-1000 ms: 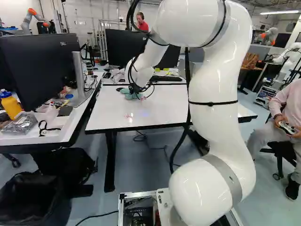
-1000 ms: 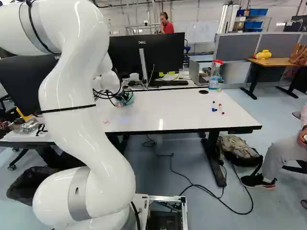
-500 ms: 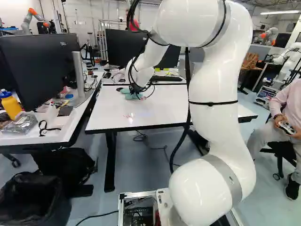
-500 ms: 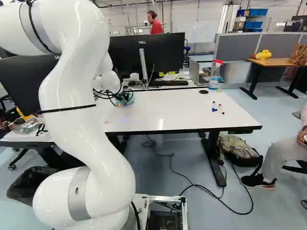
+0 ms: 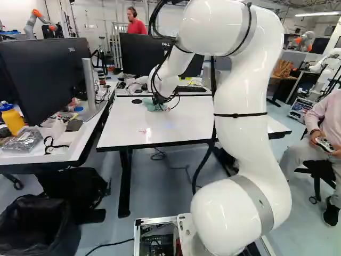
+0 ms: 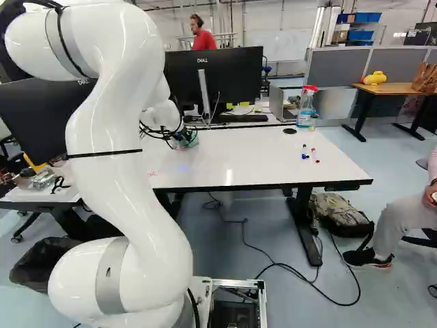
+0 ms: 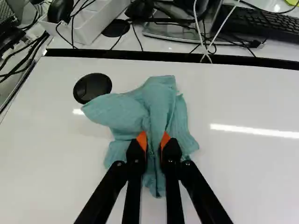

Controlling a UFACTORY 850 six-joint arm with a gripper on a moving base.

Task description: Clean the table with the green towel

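The black pincer (image 5: pixel 159 101), in the upper middle of the left base view, holds the green towel (image 7: pixel 156 100) pinched between its orange pads. The towel lies bunched on the white table (image 5: pixel 184 121), just beside a round black cap (image 7: pixel 92 87).

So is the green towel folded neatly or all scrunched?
Scrunched: the towel lies creased and uneven, with a bunch pinched in the tool.

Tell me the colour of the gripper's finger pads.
The pads are orange, showing best in the wrist view, against the blue-green towel.
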